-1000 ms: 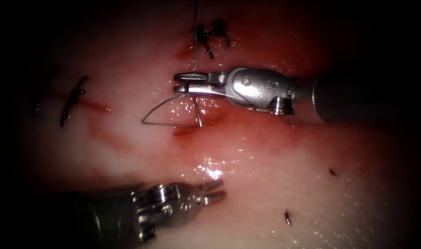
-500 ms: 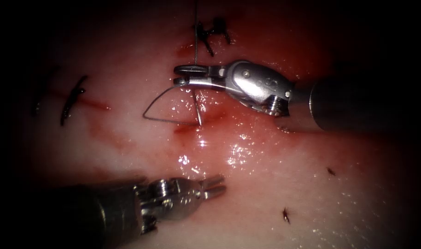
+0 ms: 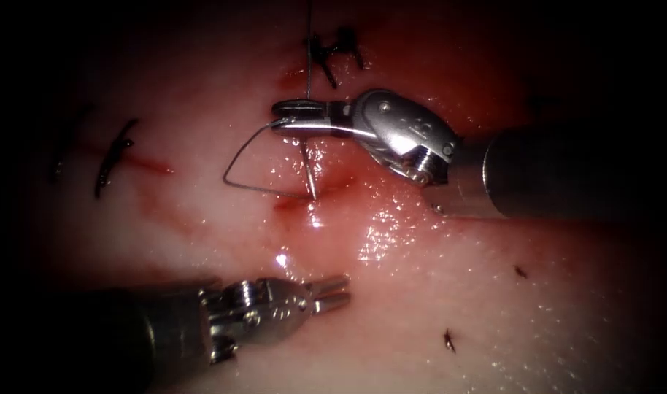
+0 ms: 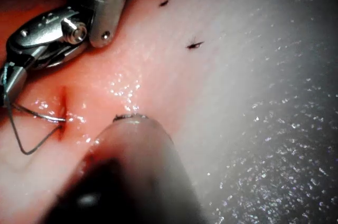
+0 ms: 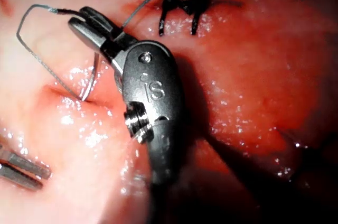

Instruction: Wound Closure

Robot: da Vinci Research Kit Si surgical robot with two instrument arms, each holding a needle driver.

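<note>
My right tool (image 3: 286, 117) (image 5: 84, 20) reaches over the cut (image 3: 297, 206) from the right, its jaws shut on the curved needle (image 3: 308, 171) (image 5: 90, 78) near its tail end. The needle hangs down from the jaws and its tip touches the tissue at the cut's wet red edge. Thread (image 3: 235, 164) (image 5: 24, 39) loops from the jaws out to the left of the cut and back to it. A second strand (image 3: 309, 66) runs up past a dark knotted stitch (image 3: 333, 51) (image 5: 182, 5). My left tool (image 3: 337, 292) (image 5: 24, 171) hovers below the cut, jaws slightly open and holding nothing.
Another dark knotted stitch lies on the tissue far left. Two small dark bits (image 3: 523, 271) (image 3: 448, 339) lie lower right. Red fluid (image 3: 363, 190) pools around the cut and under the right tool's wrist.
The right tool's wrist has rolled and risen a little, standing the needle steeper with its tip still at the cut. The left tool has drifted slightly left.
</note>
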